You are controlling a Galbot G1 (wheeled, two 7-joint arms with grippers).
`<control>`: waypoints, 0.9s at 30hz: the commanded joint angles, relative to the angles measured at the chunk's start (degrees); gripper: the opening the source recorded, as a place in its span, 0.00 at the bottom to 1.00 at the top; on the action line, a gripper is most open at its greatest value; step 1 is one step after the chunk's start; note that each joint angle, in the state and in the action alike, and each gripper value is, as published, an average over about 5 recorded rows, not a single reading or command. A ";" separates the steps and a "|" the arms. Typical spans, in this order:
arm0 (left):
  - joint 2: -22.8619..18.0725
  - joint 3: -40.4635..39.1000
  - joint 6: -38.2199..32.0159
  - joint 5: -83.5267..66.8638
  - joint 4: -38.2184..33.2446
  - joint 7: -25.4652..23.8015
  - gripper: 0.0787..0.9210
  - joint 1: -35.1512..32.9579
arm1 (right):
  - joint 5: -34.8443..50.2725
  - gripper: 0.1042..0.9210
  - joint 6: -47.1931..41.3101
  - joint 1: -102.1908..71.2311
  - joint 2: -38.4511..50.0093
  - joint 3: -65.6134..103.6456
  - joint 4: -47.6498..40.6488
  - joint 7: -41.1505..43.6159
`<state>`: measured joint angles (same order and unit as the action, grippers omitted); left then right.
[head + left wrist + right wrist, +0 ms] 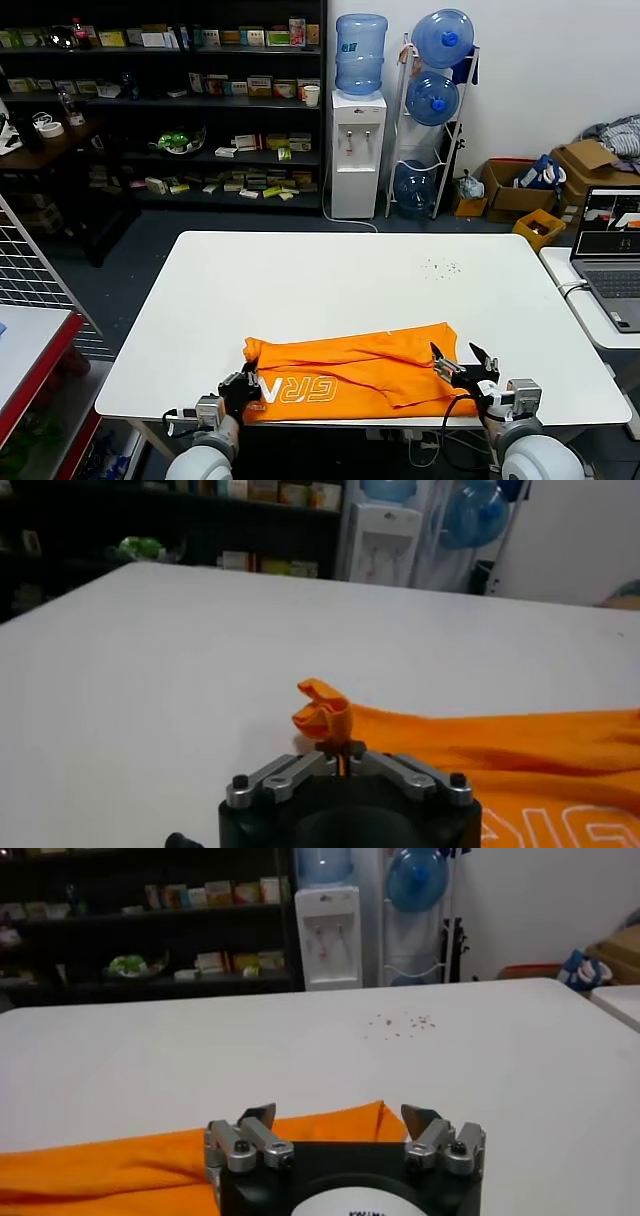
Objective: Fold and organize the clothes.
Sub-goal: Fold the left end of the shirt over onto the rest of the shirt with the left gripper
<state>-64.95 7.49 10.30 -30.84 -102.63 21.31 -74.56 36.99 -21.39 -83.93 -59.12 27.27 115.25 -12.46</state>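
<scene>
Folding stage: early to middle, by my reading; the orange T-shirt (365,368) lies as a wide, flattened band, seemingly doubled over once lengthwise, with rumpled ridges along its far edge.
T-shirt position: on the white table (330,280) at the near edge, stretched between the two arms, white lettering (298,388) facing up toward the robot's left end.
Left end effector (243,385): clenched on the left corner of the shirt; the left wrist view shows a small tuft of orange cloth (322,712) pinched up between its closed fingers and standing above the table.
Right end effector (462,362): released, its fingers spread wide at the right end of the shirt; in the right wrist view the fingertips (258,1114) stand either side of the orange corner (368,1114) without gripping it.
Done so far: the garment appears laid out, roughly flattened and narrowed into a strip.
Left to do: likely a grasp on the right corner, then crosswise folds to bring the strip into a compact packet, plus smoothing the wrinkles and setting it neatly.
Risk: with only one corner held, lifting now would probably drag the shirt askew.
Surroundings: a water dispenser (357,135) and shelves (160,100) stand beyond the table; a laptop (610,255) sits on a side desk to the right.
</scene>
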 commanded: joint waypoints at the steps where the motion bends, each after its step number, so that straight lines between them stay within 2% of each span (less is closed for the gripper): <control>1: 12.65 4.72 1.75 -5.23 -7.54 1.27 0.05 -0.03 | -0.49 0.88 0.22 1.29 -0.52 -1.07 -0.50 -0.14; 7: 21.23 10.10 2.79 -10.10 -7.08 1.55 0.05 0.20 | -1.22 0.88 0.57 3.10 -1.52 -3.00 -1.34 -0.15; 22: 35.27 17.33 3.54 -13.06 -0.14 0.48 0.05 -2.89 | -1.87 0.88 2.09 3.35 -2.12 -3.26 -2.05 0.13; 25: 36.03 17.39 4.57 -15.95 -2.49 1.45 0.05 -3.13 | -2.17 0.88 2.25 3.22 -2.45 -3.26 -2.24 0.17; 27: 34.28 16.13 6.31 -20.61 -6.04 3.68 0.05 -2.55 | -2.49 0.88 2.31 3.11 -2.85 -3.26 -2.40 0.16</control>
<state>-37.21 21.63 13.82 -42.52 -104.80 22.04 -76.71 34.86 -19.28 -81.01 -61.44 24.31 113.04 -12.39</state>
